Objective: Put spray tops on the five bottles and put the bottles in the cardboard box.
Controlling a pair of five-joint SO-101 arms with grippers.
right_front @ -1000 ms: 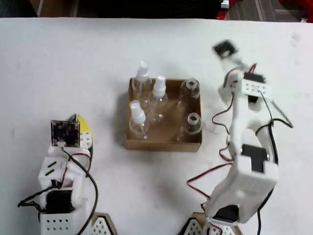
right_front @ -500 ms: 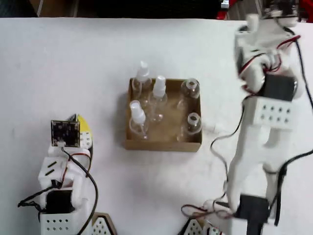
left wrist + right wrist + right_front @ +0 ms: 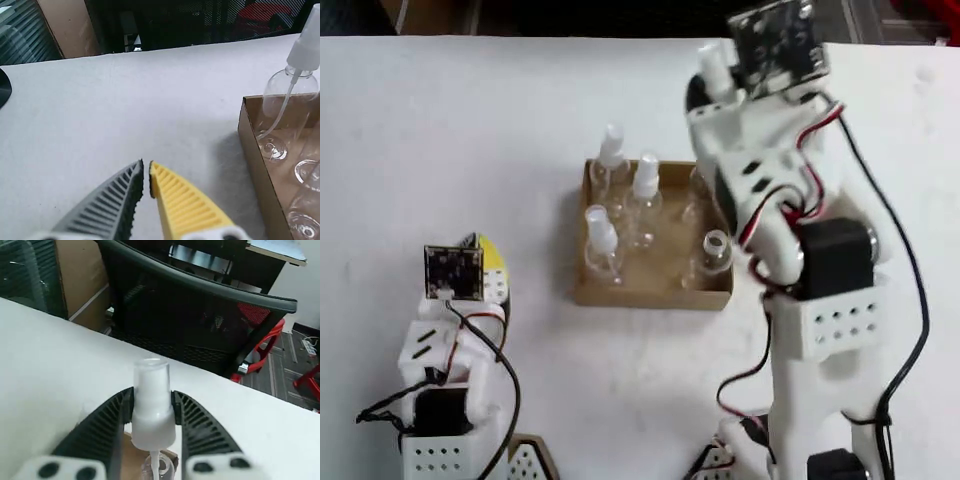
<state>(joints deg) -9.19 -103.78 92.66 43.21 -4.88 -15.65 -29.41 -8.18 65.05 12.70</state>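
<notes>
Jaws of the right gripper (image 3: 152, 394) are clamped on a spray top (image 3: 154, 407), its tube hanging down between them. In the high view that gripper is upper right of centre, up-frame of the upper right corner of the box (image 3: 650, 297). The left gripper (image 3: 145, 175) rests at lower left, well apart from the box, jaws almost touching with nothing between. The box lies mid-frame, with three capped bottles (image 3: 646, 190) in its left half and an open bottle (image 3: 715, 250) at its lower right.
</notes>
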